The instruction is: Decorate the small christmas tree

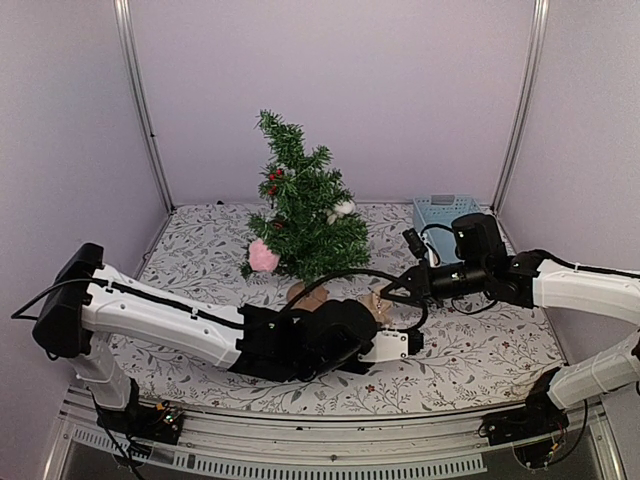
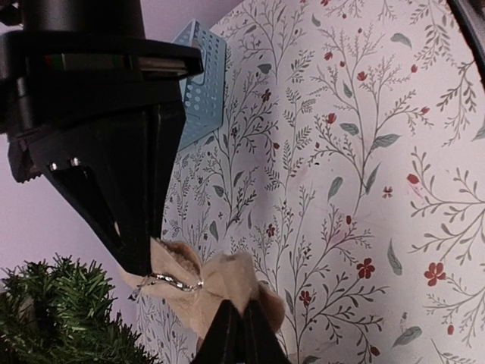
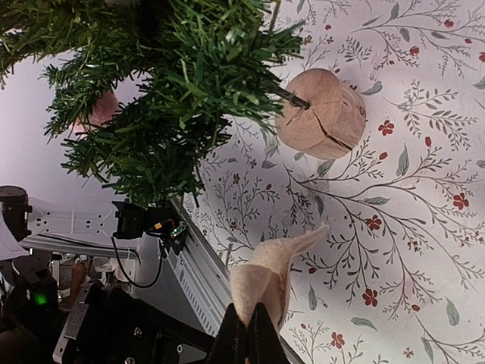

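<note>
1. The small christmas tree [image 1: 305, 215] is standing upright mid-table [image 1: 200, 250], a pink pompom [image 1: 263, 256] hanging on its lower branches.
2. Just in front of the tree, the left gripper [image 2: 236, 334] is pinching a beige ornament [image 2: 227, 277] — fingers clamped on the fabric.
3. The right gripper [image 3: 248, 337] is clamping the same ornament from the tree's right — a blue basket [image 1: 440, 215] sitting to the right of the tree.

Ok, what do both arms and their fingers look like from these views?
The left arm and right arm have white shells with black joints and black wrist housings. Thin black cables loop along them. The fingers are matte black, tapering wedges.
</note>
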